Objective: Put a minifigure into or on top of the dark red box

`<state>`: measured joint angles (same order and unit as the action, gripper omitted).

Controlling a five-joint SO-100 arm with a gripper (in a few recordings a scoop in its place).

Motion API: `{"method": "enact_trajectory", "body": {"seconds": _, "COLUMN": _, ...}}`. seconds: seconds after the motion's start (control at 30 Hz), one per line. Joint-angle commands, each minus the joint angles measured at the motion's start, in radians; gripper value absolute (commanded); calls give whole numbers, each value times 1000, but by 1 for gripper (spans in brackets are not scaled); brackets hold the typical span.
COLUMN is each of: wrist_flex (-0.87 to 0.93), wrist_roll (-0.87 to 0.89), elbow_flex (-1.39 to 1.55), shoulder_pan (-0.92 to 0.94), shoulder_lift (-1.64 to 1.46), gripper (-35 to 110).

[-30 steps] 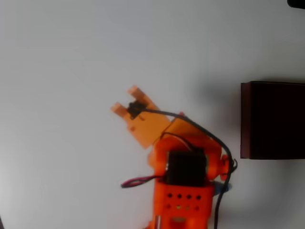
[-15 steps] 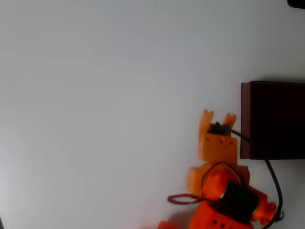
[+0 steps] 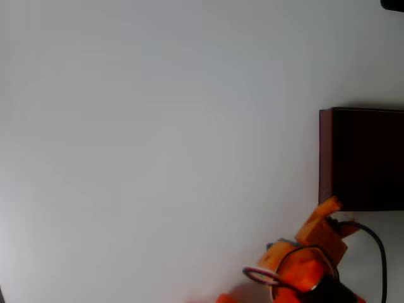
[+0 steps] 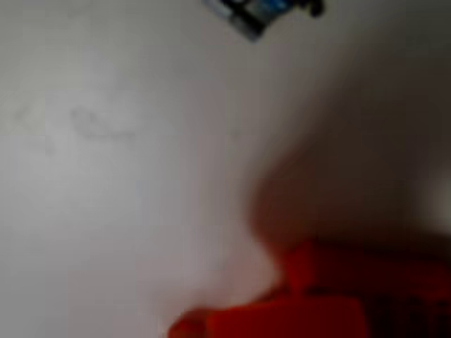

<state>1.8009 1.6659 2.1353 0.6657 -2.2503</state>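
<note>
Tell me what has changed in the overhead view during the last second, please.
The orange arm swung from the middle of the table to the right and drew back toward the lower edge. Its hand now lies at the lower left corner of the dark red box. Whether the hand holds anything cannot be told. The box stayed where it was. The wrist view, blurred, shows a small blue and black object at its top edge.

One dark red box (image 3: 363, 158), one minifigure (image 4: 257, 13), one orange arm (image 3: 303, 265)
</note>
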Motion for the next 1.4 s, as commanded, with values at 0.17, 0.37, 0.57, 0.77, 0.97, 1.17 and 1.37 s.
{"method": "enact_trajectory", "body": {"seconds": 0.17, "wrist_flex": -101, "wrist_roll": 282, "elbow_flex": 107, "shoulder_pan": -25, "shoulder_lift": -34, "gripper": 25}}
{"method": "enact_trajectory", "body": {"seconds": 0.37, "wrist_flex": -144, "wrist_roll": 520, "elbow_flex": 247, "shoulder_pan": -35, "shoulder_lift": -235, "gripper": 25}}
{"method": "enact_trajectory", "body": {"seconds": 0.57, "wrist_flex": -221, "wrist_roll": 742, "elbow_flex": 531, "shoulder_pan": -25, "shoulder_lift": -620, "gripper": 24}}
{"method": "enact_trajectory", "body": {"seconds": 0.77, "wrist_flex": -445, "wrist_roll": 773, "elbow_flex": 604, "shoulder_pan": -49, "shoulder_lift": -515, "gripper": 23}}
{"method": "enact_trajectory", "body": {"seconds": 0.97, "wrist_flex": -411, "wrist_roll": 604, "elbow_flex": 178, "shoulder_pan": -8, "shoulder_lift": 110, "gripper": 23}}
{"method": "enact_trajectory", "body": {"seconds": 1.17, "wrist_flex": -393, "wrist_roll": 561, "elbow_flex": 74, "shoulder_pan": 34, "shoulder_lift": 281, "gripper": 24}}
{"method": "enact_trajectory", "body": {"seconds": 1.37, "wrist_flex": -305, "wrist_roll": 531, "elbow_flex": -91, "shoulder_pan": 64, "shoulder_lift": 479, "gripper": 23}}
